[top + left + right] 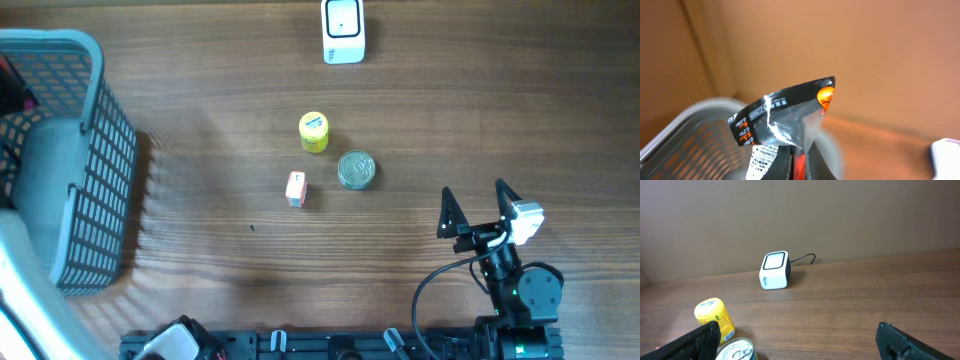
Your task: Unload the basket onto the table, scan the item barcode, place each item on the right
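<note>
Left side: my left end effector is clenched on the lower end of a black foil packet. The packet's long axis rises from the fingers. Its crumpled top edge slants up to the right, and the corner bearing the orange mark points up and right. White print on its face is turned toward the wrist camera. The packet hangs over the grey basket, off the worktop.

Right side: my right end effector is released, jaws spread wide with nothing between them, facing the white scanner at the far edge.

Mid-worktop: a yellow tub, a tin can just beside it, and a small box nearby.
</note>
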`<move>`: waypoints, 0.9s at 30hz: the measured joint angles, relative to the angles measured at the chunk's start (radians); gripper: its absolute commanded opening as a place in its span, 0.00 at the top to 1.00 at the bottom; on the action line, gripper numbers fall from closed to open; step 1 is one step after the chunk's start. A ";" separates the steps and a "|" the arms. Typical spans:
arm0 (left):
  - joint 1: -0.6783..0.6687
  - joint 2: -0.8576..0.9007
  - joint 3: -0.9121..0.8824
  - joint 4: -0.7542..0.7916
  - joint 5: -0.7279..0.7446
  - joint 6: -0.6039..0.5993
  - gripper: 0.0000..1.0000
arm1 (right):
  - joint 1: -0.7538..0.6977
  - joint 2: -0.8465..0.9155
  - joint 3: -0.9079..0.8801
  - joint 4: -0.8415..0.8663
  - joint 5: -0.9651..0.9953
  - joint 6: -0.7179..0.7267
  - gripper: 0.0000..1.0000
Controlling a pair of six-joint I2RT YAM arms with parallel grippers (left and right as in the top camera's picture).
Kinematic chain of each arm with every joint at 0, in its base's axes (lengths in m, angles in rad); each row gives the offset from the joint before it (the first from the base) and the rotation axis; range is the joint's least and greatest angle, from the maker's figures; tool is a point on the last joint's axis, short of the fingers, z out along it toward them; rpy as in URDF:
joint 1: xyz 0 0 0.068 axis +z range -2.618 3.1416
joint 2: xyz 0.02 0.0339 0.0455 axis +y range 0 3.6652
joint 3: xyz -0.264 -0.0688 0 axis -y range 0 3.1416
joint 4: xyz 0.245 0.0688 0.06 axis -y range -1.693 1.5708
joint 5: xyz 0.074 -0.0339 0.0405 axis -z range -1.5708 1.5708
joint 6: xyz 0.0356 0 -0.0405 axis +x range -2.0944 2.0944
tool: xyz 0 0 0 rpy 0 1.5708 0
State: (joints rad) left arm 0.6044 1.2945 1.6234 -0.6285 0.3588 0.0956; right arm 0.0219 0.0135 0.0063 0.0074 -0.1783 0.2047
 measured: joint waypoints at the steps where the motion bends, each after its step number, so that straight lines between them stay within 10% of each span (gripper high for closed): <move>1: -0.001 -0.045 0.000 0.020 0.063 -0.042 0.96 | 0.000 0.000 0.000 0.000 0.000 0.000 0.00; 6: -0.158 -0.144 0.010 -0.031 0.346 -0.127 0.96 | 0.000 0.000 0.000 0.000 0.000 0.000 0.00; 17: -0.716 0.161 0.008 -0.181 0.447 -0.151 0.96 | 0.000 0.000 0.000 0.000 0.000 0.000 0.00; 27: -0.710 0.344 0.006 -0.121 1.091 -0.280 0.96 | 0.000 0.000 0.000 0.000 0.000 0.000 0.00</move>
State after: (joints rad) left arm -0.1059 1.6390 1.6299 -0.7490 1.4494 -0.1841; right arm 0.0219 0.0139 0.0063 0.0071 -0.1783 0.2047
